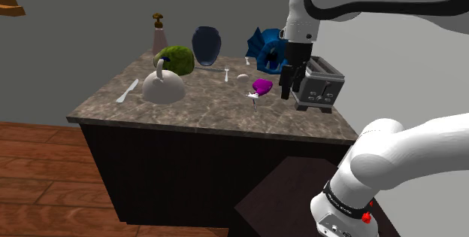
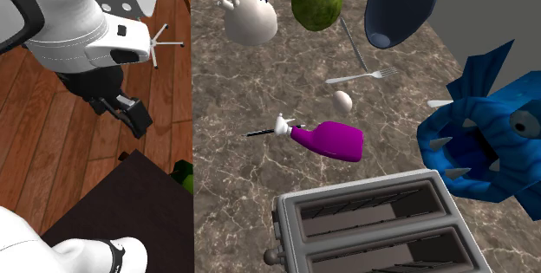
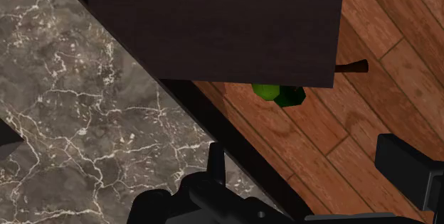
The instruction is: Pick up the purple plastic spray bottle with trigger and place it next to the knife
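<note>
**Shoulder view.** The end effector [image 1: 285,91] hangs above the table [image 1: 203,104] at centre right of the frame. It is near the purple spray bottle [image 1: 261,86] and in front of the toaster [image 1: 319,85]. The knife [image 1: 128,91] lies at the table's left end, well apart from the bottle.

**Second exterior view.** The bottle [image 2: 334,139] lies on its side mid-frame, its white trigger [image 2: 282,126] pointing to frame left. The end effector [image 2: 132,117] is at frame left, about over the table's edge.

**Wrist view.** The fingers [image 3: 213,164] stand apart, clasping nothing. Beneath them are the table's edge and the wooden floor [image 3: 341,137].

**Judgement.** I should travel inward until centred over the bottle's body. Then I would turn the jaws across its narrow width, clear of the trigger, and descend.
</note>
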`<state>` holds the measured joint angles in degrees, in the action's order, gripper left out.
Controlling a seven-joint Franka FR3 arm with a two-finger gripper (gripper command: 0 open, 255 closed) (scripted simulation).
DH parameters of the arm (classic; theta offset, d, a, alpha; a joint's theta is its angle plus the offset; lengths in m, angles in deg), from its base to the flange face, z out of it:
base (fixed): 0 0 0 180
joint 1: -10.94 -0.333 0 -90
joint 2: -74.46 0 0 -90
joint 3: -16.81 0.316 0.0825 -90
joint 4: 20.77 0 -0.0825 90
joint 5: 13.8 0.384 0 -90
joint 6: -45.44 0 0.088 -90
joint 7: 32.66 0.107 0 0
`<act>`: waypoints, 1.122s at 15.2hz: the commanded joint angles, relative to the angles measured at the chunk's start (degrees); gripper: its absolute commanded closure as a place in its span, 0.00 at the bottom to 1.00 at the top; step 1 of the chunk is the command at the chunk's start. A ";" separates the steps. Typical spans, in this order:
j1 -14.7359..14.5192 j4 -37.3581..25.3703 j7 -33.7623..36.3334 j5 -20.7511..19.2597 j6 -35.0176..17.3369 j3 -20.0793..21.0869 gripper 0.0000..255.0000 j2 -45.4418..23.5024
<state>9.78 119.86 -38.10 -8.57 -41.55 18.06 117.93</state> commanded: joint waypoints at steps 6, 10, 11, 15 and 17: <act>0.86 0.59 -8.02 -4.03 -8.20 -4.16 0.00 -6.36; 1.33 -0.51 -14.11 -6.32 -14.72 -7.29 0.00 -12.79; 1.41 -1.00 -15.61 -6.74 -16.30 -8.04 0.00 -14.55; 1.56 -3.83 -21.56 -7.72 -22.26 -10.84 0.00 -22.05; 1.56 -5.75 -24.55 -7.75 -24.96 -12.10 0.00 -26.02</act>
<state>11.41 115.73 -61.00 -16.37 -64.91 6.65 94.73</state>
